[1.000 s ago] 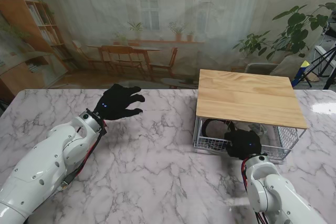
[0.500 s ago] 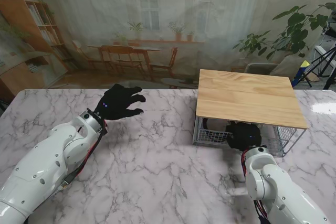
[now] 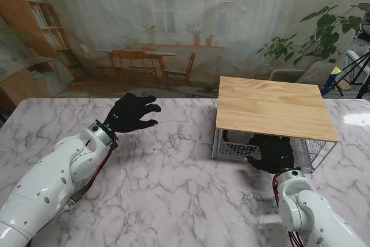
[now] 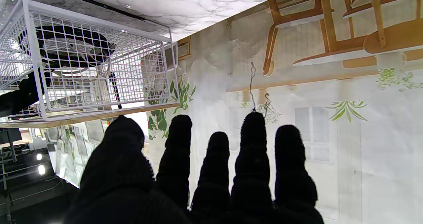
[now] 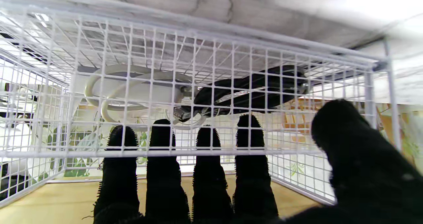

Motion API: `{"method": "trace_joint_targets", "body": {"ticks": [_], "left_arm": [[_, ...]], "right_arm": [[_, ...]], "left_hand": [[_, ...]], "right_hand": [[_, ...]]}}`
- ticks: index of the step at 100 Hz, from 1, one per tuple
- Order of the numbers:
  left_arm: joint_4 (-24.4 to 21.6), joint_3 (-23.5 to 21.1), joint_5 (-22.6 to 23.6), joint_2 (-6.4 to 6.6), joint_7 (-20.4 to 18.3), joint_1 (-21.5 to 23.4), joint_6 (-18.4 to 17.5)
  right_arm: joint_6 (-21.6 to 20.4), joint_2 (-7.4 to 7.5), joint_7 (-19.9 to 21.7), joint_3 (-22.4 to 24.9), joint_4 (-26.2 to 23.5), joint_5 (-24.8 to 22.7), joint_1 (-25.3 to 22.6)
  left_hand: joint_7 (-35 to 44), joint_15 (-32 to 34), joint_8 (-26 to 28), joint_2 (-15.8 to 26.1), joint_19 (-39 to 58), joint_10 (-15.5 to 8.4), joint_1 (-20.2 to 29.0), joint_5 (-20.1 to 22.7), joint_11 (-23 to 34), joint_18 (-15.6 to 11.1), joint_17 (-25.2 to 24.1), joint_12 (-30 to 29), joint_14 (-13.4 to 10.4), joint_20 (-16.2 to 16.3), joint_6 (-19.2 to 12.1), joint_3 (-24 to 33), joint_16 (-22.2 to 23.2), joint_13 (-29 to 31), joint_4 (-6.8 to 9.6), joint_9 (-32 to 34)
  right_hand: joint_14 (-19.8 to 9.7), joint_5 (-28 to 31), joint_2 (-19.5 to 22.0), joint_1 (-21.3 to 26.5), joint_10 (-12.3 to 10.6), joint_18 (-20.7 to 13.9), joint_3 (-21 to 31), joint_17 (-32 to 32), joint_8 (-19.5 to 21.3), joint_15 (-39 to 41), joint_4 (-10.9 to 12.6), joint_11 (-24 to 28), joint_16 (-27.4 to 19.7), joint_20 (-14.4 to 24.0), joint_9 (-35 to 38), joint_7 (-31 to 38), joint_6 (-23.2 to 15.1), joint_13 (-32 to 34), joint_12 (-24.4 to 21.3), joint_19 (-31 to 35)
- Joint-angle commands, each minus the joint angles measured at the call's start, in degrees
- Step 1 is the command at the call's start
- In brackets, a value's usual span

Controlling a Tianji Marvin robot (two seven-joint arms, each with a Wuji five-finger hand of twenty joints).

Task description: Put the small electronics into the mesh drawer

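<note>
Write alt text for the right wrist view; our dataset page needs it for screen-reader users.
Four black-gloved fingers of the right hand reach over the front rim of a white mesh drawer, thumb outside it. Inside lie a coiled white cable and a black cable.

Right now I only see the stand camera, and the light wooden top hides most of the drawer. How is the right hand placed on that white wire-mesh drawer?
Observer: The right wrist view shows the right hand with four fingers behind the front wall of the white wire-mesh drawer, thumb in front.
Operator: Anything inside it?
Observer: A white coiled cable lies beside a black coiled cable.
Operator: Is the other hand carrying something?
Observer: No. The left wrist view shows the left hand empty, fingers apart.
</note>
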Motion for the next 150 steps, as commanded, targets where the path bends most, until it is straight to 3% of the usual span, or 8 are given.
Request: {"method": "trace_joint_targets", "body": {"ticks": [1,20,55,72,79,97,120,150], "left_arm": [[0.29,0.42,-0.15,-0.17,-0.75,-0.20,0.08],[0.27,0.47,-0.28,-0.20,-0.84,-0.08,0.24],[-3.69,-1.22,-3.79,-1.14,-3.57,2.48,1.78],[-8.64,-2.55,-12.39,-2.92,-6.83,5.15,3.70],[-11.08,-2.91,-16.59,-3.61,-8.08,6.90,4.75],[-16.14,-4.03,-28.55,-4.59,-13.18,13.50,7.08],[-16.66,-6.54,-34.98,-5.66,-11.31,19.18,7.27],[-14.86,-8.24,-34.51,-5.59,-10.80,20.00,6.52]], "right_arm": [[-0.56,-0.03,0.24,0.28,-1.68,-0.42,-1.54],[-2.74,-0.24,0.16,2.23,-7.47,-0.58,-6.30],[-7.20,-1.86,-1.69,4.66,-22.04,6.06,-15.26],[-10.17,-2.73,-1.28,3.69,-26.68,12.40,-12.61],[-10.44,-3.05,-1.42,1.79,-26.49,14.90,-9.58],[-12.65,-4.19,-4.21,-3.04,-20.59,21.21,-2.86],[-17.33,-5.41,-8.77,-5.20,-10.29,25.49,0.88],[-18.20,-5.56,-7.93,-5.01,-6.66,27.93,1.91]], "left_hand": [[-1.11,0.96,-0.83,2.44,0.75,0.48,0.45,-1.23,-0.31,1.00,-0.78,0.03,-0.18,1.07,1.20,-0.11,0.33,-0.72,-0.54,-1.96],[-1.26,0.92,-0.87,2.39,0.79,0.42,0.48,-1.10,-0.18,1.13,-0.76,0.07,-0.11,1.09,1.11,-0.12,0.31,-0.71,-0.54,-1.58],[-2.94,0.63,-2.71,3.04,0.28,-0.44,-0.13,-0.64,1.70,2.09,-1.09,1.33,0.23,0.98,1.56,-0.41,0.08,0.30,-0.66,5.30],[-1.63,0.11,-1.23,2.21,-0.24,0.46,0.33,1.66,1.05,2.73,-1.72,1.43,0.79,0.95,1.50,-0.21,-0.11,-0.18,-0.69,5.89],[-2.77,-0.52,-1.54,2.56,-0.71,0.84,0.17,1.11,-0.02,2.93,-2.17,1.15,1.07,0.89,1.63,-0.33,-0.39,-1.26,-0.85,4.60],[-16.79,-4.31,-11.23,3.95,-5.79,2.63,-1.33,-10.36,-6.99,2.42,-4.82,-3.84,2.12,-0.52,1.96,-0.77,-3.75,-6.83,-1.34,-5.97],[-8.05,-1.54,-6.03,3.51,-4.41,1.97,0.46,2.37,-1.71,3.45,-4.32,0.08,2.56,1.24,3.78,-0.51,-2.37,-4.22,-1.05,3.90],[-4.48,-0.72,-1.63,3.29,-3.14,1.88,1.36,3.21,-0.46,3.97,-4.56,2.19,2.85,2.41,4.14,-0.43,-0.98,-3.50,-0.90,5.16]], "right_hand": [[1.20,-1.88,1.67,-2.59,0.27,0.66,-1.56,-1.29,-0.10,-3.95,1.52,-1.26,-1.75,-0.55,-1.74,-1.01,1.39,-1.85,-0.69,-1.16],[1.51,-0.63,2.83,-1.48,0.42,1.20,-3.07,-1.06,-0.05,-3.17,1.95,-0.83,-4.60,-0.22,-0.16,-0.85,1.45,-0.17,-0.63,-1.26],[1.41,9.49,4.83,0.84,2.57,2.95,-5.80,3.27,0.88,1.84,2.74,1.66,5.80,1.56,11.67,0.38,2.00,8.51,0.49,2.75],[1.62,10.84,6.47,1.18,2.20,2.92,-8.58,2.92,0.73,0.95,2.97,-1.36,6.58,1.15,12.40,-1.46,1.36,7.80,-0.11,2.09],[1.34,9.90,6.88,0.74,1.64,2.76,-9.26,2.65,0.67,0.36,2.95,-2.23,6.30,0.98,11.50,-2.09,0.85,6.77,-0.42,1.71],[0.05,8.31,7.89,-0.06,-0.13,2.22,-10.97,2.36,0.95,-0.41,2.96,-3.13,5.47,0.72,10.09,-2.46,-0.49,5.50,-0.86,1.12],[-1.00,7.03,8.57,0.38,-1.66,1.99,-12.66,1.88,1.62,-1.56,3.33,-3.10,2.45,0.49,9.08,-1.82,-1.05,4.42,-1.04,0.05],[-1.11,7.43,8.56,0.98,-1.88,1.90,-12.22,2.02,1.78,-1.36,3.55,-2.30,0.87,0.54,9.76,-0.86,-1.02,5.13,-0.76,-0.23]]}}
